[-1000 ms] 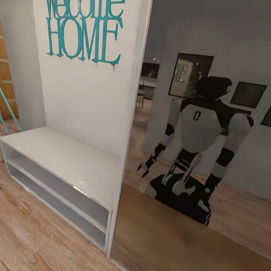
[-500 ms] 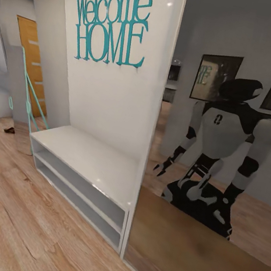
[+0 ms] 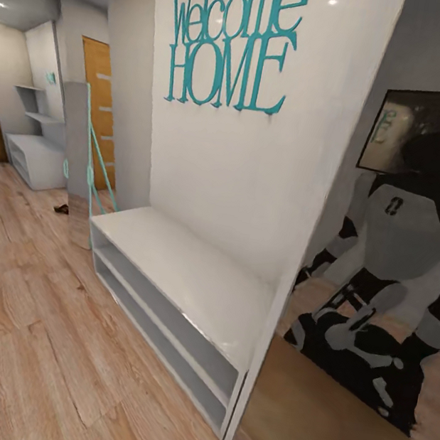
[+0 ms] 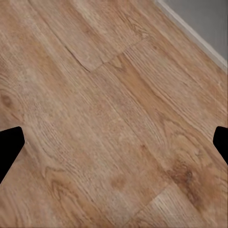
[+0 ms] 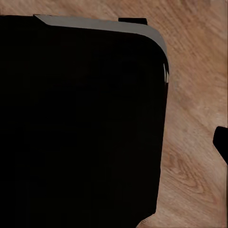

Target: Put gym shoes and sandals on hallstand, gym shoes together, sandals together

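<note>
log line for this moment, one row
phase: in transit | hallstand: bench top and shelves bare | floor: small dark item far off | left gripper: open, nothing held

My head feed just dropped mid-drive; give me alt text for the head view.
A white hallstand with an empty bench top and two empty low shelf openings stands ahead on the corridor floor, teal "Welcome HOME" letters above it. A mirror beside it reflects the robot.

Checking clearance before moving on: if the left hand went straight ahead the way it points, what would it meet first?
Probably the bare wood floor; nothing else lies between the fingertips.
</note>
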